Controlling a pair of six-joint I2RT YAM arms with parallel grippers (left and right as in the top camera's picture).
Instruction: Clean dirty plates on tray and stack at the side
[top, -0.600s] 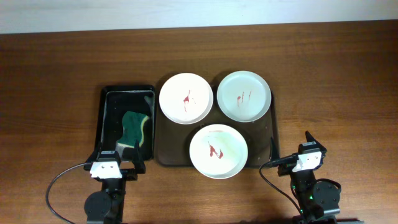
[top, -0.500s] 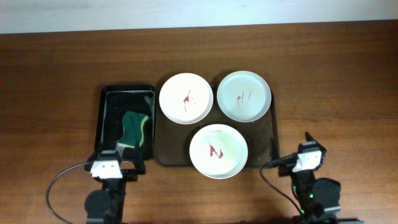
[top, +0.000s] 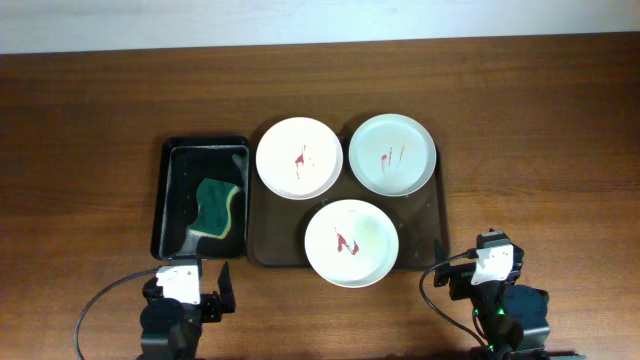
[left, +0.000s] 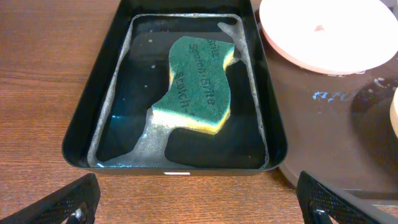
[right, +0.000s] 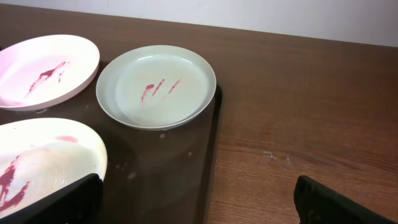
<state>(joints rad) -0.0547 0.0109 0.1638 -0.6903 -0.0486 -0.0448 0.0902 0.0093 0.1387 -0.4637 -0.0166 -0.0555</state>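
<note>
Three white plates with red smears lie on the dark brown tray (top: 432, 214): a back left plate (top: 300, 158), a back right plate (top: 392, 153) and a front plate (top: 351, 242). My left gripper (top: 187, 287) is at the table's front edge, just short of the black tray, open and empty (left: 200, 205). My right gripper (top: 480, 264) stands open and empty by the brown tray's front right corner (right: 199, 202). The right wrist view shows the back right plate (right: 157, 84), the back left plate (right: 43, 65) and the front plate (right: 37, 165) beside its left finger.
A narrow black tray (top: 170, 200) left of the brown tray holds shallow water and a green sponge (top: 218, 208). In the left wrist view the sponge (left: 196, 84) lies in the middle of that tray (left: 93, 118), with a plate (left: 323, 31) at the upper right.
Both grippers have drawn back toward the table's front edge, away from the trays. Both stay open. Plates and sponge have not moved.
</note>
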